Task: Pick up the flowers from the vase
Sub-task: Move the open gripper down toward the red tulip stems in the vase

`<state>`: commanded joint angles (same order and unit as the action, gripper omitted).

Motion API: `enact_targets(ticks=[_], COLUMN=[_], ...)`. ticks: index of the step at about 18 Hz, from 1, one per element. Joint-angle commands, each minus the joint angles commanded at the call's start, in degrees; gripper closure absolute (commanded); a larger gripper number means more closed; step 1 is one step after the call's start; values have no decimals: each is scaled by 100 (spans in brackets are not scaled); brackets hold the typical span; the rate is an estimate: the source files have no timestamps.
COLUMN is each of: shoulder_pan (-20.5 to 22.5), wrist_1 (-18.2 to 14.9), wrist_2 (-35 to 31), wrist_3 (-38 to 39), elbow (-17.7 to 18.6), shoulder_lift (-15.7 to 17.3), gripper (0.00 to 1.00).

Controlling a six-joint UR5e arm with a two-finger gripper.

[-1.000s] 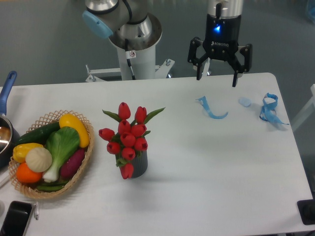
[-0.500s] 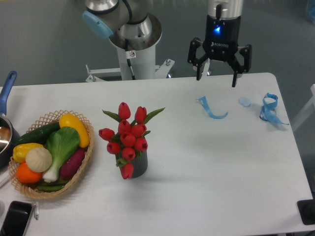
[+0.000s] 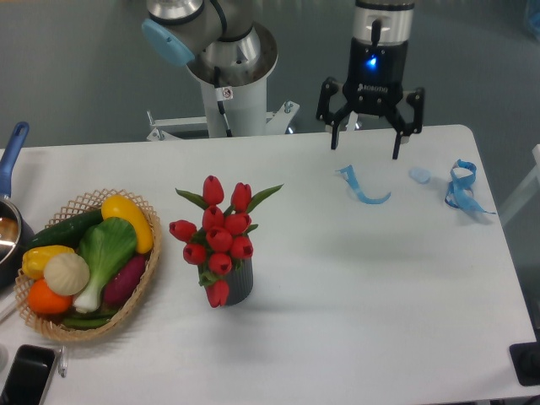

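1. Tabletop, white and rectangular (image 3: 354,321), is carrying the basket, vase and ribbons and is taking up most of the frame.
2. A round woven wicker basket (image 3: 143,278) is sitting at the left, holding colourful vegetables.
3. The black two-finger gripper (image 3: 364,148) is hanging over the far edge of the table with its fingers spread wide and nothing between them, well apart from the flowers.
4. The bunch of red tulip buds with green leaves (image 3: 219,236) is standing upright in the short dark grey ribbed vase (image 3: 240,285), near the middle of the table and just right of the basket.
5. A curled blue ribbon strip (image 3: 363,190) is lying below the gripper, and a knotted blue ribbon (image 3: 462,187) is lying near the right edge.
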<state>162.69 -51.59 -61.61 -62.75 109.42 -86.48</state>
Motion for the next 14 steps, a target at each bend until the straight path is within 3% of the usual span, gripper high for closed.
enact_targets(ticks=[8,14], shoulder_pan=[-597,-721], wrist_1=[52,88], wrist_2=[17,1185], wrist_3=[-79,-185], elbow=[131,413], shoulder_lift=[-378,-405], gripper=[0,0])
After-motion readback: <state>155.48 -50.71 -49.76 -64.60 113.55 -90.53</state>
